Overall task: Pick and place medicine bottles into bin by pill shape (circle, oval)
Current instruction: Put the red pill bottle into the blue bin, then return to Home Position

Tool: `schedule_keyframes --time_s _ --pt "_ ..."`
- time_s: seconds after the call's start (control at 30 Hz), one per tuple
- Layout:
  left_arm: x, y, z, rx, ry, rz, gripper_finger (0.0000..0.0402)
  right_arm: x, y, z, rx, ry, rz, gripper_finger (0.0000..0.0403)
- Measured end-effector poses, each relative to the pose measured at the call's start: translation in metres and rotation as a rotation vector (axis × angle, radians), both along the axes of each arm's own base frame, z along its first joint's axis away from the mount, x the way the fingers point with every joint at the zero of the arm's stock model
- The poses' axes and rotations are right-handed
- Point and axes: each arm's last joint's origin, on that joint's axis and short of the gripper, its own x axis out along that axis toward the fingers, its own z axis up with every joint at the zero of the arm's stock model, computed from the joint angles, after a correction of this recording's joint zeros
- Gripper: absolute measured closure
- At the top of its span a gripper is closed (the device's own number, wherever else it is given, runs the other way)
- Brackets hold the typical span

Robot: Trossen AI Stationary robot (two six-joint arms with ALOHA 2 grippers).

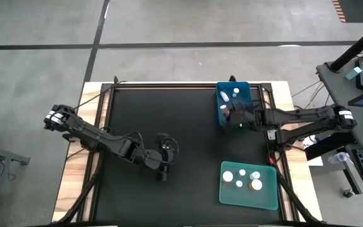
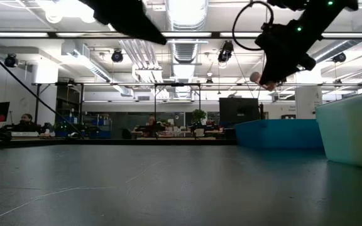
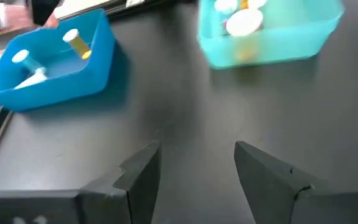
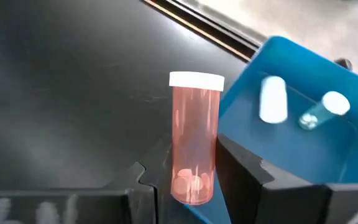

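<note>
— One amber bottle point(image 4: 194, 140) with a white cap is clamped between the fingers of the right gripper point(image 4: 188, 180); small pale pills lie at its bottom end.

— Where is it?

— In the air, at the edge of the blue bin point(image 1: 223, 107) at the far right of the black table point(image 1: 169, 126). In the low view the bottle hangs well above the tabletop, under the dark arm.

— Anything already in that bin?

— Yes. The right wrist view shows a white bottle point(image 4: 273, 99) and a clear one with a white cap point(image 4: 323, 109) lying inside it.

— And the other tray?

— A teal bin point(image 1: 270, 192) sits nearer the front, on the right, holding several white-capped bottles point(image 1: 241, 178), one with an orange body.

— The other arm?

— The left gripper point(image 3: 194, 171) hovers over bare table at the left centre, its fingers apart and holding nothing. Both bins show beyond them.
</note>
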Motion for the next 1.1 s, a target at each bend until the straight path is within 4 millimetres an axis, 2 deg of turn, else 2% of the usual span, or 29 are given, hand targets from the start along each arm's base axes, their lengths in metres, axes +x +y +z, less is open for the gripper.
schedule_keyframes --time_s 0.17,0.3,0.43,0.63,0.87,1.1 --pt "-0.016 0.008 -0.001 0.0 -0.048 0.021 0.0214 -0.002 -0.033 0.015 0.098 0.058 -0.095 0.0298" --pt "-0.031 0.014 0.005 -0.018 -0.092 0.021 0.0214 -0.004 -0.066 0.016 0.195 0.144 -0.155 0.0299" --pt "-0.043 0.018 0.011 -0.054 -0.152 0.028 0.0214 -0.003 -0.098 0.004 0.314 0.193 -0.186 0.0307" --pt "-0.057 0.02 0.01 -0.082 -0.177 0.022 0.0214 -0.004 -0.136 -0.027 0.414 0.289 -0.298 0.0314" --pt "-0.06 0.018 0.006 -0.078 -0.167 0.012 0.0214 0.003 -0.155 -0.061 0.472 0.402 -0.365 0.0294" --pt "-0.06 0.017 0.005 -0.074 -0.164 0.006 0.0214 0.013 -0.164 -0.063 0.474 0.414 -0.366 0.0239"
